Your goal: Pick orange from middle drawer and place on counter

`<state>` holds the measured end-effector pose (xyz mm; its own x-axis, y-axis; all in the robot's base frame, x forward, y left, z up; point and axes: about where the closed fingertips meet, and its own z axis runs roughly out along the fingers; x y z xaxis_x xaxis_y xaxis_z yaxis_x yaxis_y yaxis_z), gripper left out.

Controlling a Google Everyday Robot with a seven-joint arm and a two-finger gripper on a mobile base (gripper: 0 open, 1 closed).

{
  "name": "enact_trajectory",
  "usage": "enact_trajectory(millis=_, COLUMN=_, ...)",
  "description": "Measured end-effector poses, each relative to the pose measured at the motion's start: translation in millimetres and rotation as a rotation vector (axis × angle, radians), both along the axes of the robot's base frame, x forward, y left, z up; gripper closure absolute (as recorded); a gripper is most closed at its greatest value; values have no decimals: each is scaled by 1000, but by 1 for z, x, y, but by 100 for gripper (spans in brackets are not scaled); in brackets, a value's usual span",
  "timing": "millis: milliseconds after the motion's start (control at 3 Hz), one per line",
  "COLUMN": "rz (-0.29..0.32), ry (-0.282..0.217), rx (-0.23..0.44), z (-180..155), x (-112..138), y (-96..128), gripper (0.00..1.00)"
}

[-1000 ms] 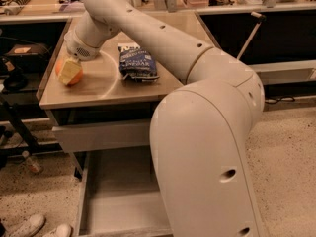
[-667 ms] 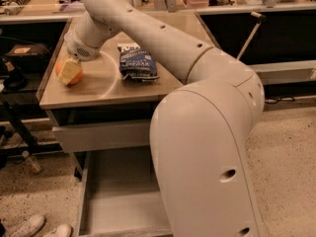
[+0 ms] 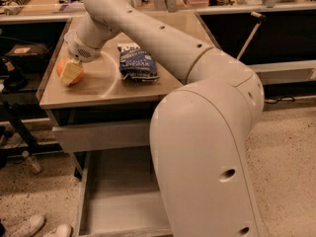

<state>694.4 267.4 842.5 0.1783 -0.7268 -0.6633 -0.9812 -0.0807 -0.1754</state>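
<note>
1. My gripper is down at the left side of the counter, with my arm reaching across the tabletop from the right.
2. My fingers are opening to release the orange; one pale finger lies across its front.
3. The orange sits low at the counter surface, near the left edge.
4. A dark blue snack bag lies flat near the counter's middle, apart from the orange.
5. Below the counter, the middle drawer stands pulled open, its grey floor bare where I can see it.
</note>
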Motion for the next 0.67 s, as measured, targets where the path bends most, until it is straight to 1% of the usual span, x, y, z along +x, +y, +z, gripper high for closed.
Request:
enact_trajectory(millis=333, rz=0, ry=0, rx=0, z=0, x=0, y=0, gripper=0)
enact_trajectory(millis=667, rz=0, ry=0, rx=0, z=0, x=0, y=0, gripper=0)
